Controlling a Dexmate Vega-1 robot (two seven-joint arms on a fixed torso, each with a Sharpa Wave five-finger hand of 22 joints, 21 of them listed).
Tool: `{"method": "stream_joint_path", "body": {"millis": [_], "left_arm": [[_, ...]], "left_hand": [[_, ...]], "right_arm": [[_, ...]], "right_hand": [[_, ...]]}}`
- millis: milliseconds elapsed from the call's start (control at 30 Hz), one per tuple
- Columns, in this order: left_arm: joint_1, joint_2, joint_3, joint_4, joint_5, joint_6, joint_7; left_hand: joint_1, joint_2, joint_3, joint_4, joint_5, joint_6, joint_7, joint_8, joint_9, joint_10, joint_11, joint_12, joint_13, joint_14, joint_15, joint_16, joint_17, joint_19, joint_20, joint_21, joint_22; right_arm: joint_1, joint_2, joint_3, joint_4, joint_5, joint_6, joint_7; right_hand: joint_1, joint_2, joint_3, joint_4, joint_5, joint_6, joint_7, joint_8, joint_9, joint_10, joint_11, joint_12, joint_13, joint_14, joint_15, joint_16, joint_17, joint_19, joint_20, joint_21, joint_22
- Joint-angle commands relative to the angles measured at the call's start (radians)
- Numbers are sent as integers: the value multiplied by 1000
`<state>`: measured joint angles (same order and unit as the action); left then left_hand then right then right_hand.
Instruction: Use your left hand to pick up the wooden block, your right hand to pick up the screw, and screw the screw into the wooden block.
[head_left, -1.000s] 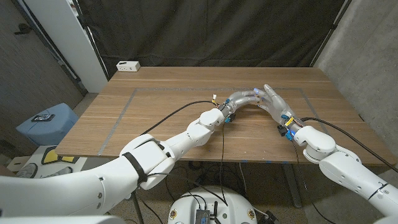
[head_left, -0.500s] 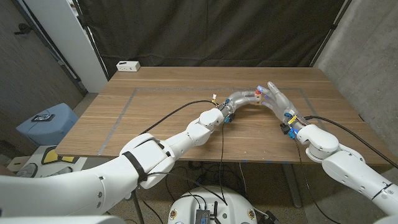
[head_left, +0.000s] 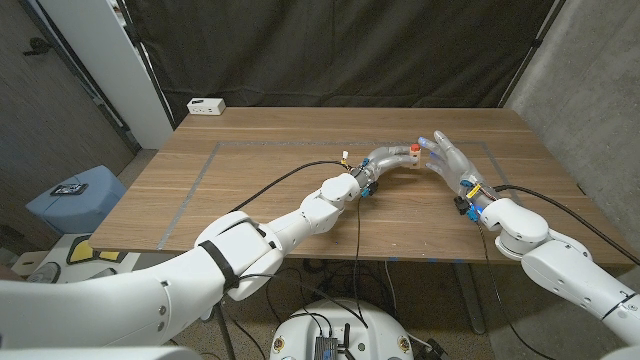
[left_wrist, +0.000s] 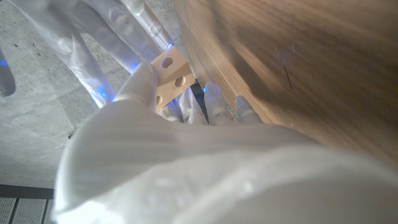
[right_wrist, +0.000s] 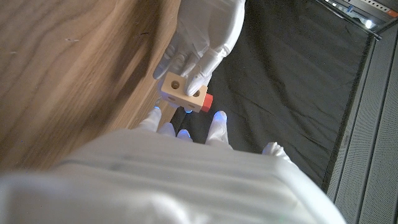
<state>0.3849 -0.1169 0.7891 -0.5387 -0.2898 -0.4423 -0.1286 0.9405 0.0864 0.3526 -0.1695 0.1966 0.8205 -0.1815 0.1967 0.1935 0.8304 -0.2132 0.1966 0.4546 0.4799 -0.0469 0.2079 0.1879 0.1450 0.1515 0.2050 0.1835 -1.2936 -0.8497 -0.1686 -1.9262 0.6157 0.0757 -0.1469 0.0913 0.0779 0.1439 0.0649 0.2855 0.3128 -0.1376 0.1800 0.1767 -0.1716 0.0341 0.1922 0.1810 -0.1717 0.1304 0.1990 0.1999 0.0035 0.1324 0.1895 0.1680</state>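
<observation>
My left hand (head_left: 390, 158) holds the small wooden block (head_left: 408, 152) just above the table's middle right. In the right wrist view the block (right_wrist: 182, 89) is pinched between my left hand's fingers (right_wrist: 202, 37), and the red screw (right_wrist: 207, 101) sticks out of one of its sides. The left wrist view shows the block (left_wrist: 169, 74) with two round holes facing me. My right hand (head_left: 450, 160) stands just to the right of the block with its fingers spread and nothing in them. Its fingertips (right_wrist: 181, 132) are a short gap from the screw.
A white box (head_left: 206, 105) lies at the table's far left corner. Grey tape lines (head_left: 200, 176) mark a rectangle on the wooden table (head_left: 280, 215). A black cable (head_left: 285, 180) runs along my left arm. A black curtain hangs behind the table.
My right hand has drawn back to the right, away from the block and screw. My left hand stays put with the block.
</observation>
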Motion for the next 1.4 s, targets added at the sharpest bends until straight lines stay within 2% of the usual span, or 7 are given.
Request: {"method": "stream_joint_path", "body": {"millis": [33,433,733,1400], "left_arm": [[-7,-7,2,18,2,-9,-4],[-10,-10,3,27,4,-17,-8],[-11,-6,5,22,8,-19,-7],[-11,-6,3,22,6,-14,-8]], "left_hand": [[19,27,10,3,6,10,20,1,5,1,-4,8,18,-5,-56,-4,2,-3,7,3,2],[20,26,8,6,6,11,18,3,5,1,-5,10,19,-5,-57,-2,2,-3,7,3,2],[27,30,10,5,7,1,29,0,5,-6,-4,11,20,-11,-54,-4,3,-5,9,3,2],[26,26,5,9,7,12,21,6,4,-2,-5,18,21,-7,-57,-2,2,-4,7,4,2]], "right_arm": [[8,2,5,18,5,-9,3],[36,3,-7,42,15,-18,27],[53,-1,-18,55,27,-31,44],[80,3,-42,77,38,-33,60]], "right_hand": [[3,9,5,2,5,-13,0,-5,1,-62,2,-1,2,-122,4,4,2,-1,10,-1,2],[3,7,4,1,5,-41,-1,-10,1,-71,9,-4,2,-125,5,2,2,-4,14,-2,2],[2,6,3,2,5,-60,2,-11,1,-80,12,-6,2,-133,6,0,2,-10,19,-3,2],[-2,3,0,4,4,-71,4,-6,1,-86,14,-6,2,-137,8,0,3,-12,20,-3,3]]}}
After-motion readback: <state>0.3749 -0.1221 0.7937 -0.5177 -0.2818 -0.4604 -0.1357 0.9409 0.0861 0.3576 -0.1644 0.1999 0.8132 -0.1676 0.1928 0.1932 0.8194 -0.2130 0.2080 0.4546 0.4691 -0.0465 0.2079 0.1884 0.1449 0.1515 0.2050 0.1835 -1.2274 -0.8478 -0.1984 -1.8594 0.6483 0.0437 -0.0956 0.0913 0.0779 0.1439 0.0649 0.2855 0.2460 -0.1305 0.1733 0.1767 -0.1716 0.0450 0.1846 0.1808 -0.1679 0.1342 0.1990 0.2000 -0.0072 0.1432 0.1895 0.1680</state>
